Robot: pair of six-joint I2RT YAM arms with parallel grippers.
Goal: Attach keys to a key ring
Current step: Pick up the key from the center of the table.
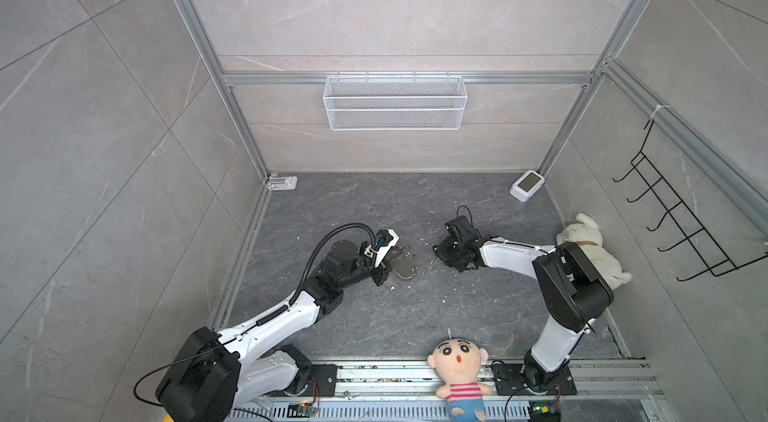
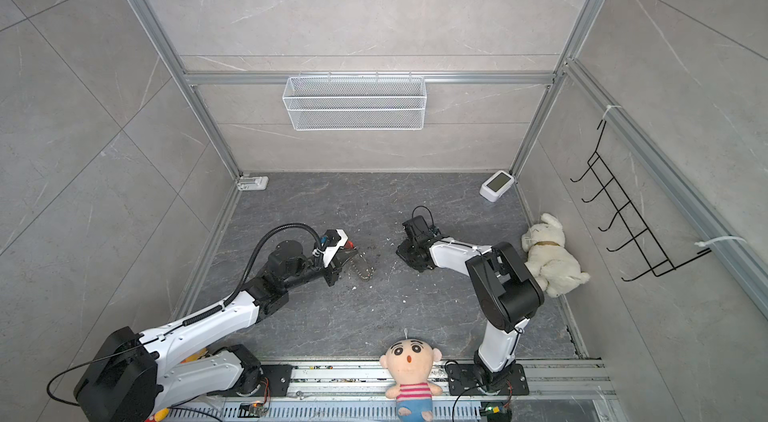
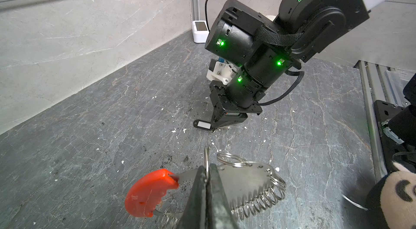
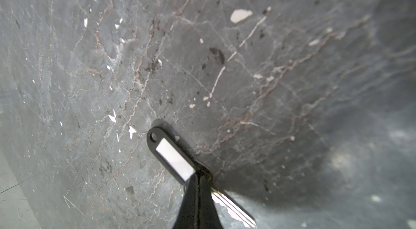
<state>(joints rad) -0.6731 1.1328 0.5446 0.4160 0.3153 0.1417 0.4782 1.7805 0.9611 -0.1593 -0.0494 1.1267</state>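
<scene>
The key ring (image 3: 245, 178) hangs above the dark floor: a red curved grip (image 3: 148, 194), a grey metal band and several small silver rings (image 3: 258, 203). My left gripper (image 3: 206, 172) is shut on one thin silver ring that stands up between its tips. In both top views the key ring (image 1: 407, 269) (image 2: 362, 269) shows just beyond the left gripper (image 1: 390, 264). The keys (image 4: 173, 155), a black tag with a pale centre and a silver blade (image 4: 234, 209), lie on the floor. My right gripper (image 4: 199, 179) is shut on them where tag meets blade. The left wrist view shows the same grip (image 3: 215, 124).
A white mesh basket (image 1: 395, 102) hangs on the back wall. A white device (image 1: 527, 185) and a white bracket (image 1: 282, 182) sit in the back corners. A plush dog (image 1: 590, 249) lies at the right wall. A doll (image 1: 459, 374) sits on the front rail. Black hooks (image 1: 681, 224) hang right.
</scene>
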